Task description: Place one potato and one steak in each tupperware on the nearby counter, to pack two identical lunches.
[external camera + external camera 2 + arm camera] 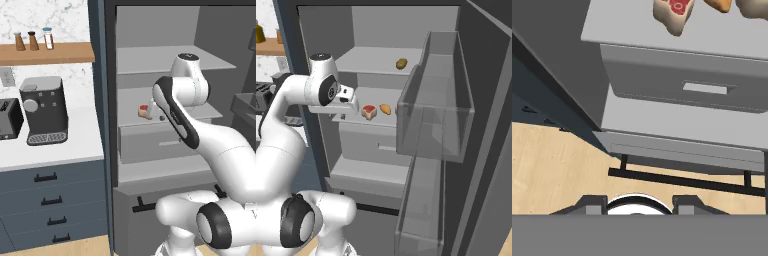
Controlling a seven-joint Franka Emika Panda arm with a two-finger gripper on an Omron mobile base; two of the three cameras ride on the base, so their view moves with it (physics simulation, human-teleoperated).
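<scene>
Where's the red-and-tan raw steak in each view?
Left base view: red-and-tan raw steak on the middle fridge shelf, just left of the arm.
Right base view: steak on the same shelf, beside the orange-brown potato.
Hand view: steak at the top edge.
Shared landmark: grey fridge drawer below the shelf.

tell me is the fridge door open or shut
Open. The fridge door is swung wide, baring the shelves, with a steak and potato on the middle one.

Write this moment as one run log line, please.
stage: reaching into open fridge | hand: open, empty | red-and-white raw steak: on middle shelf | brown oval potato: upper shelf
</scene>
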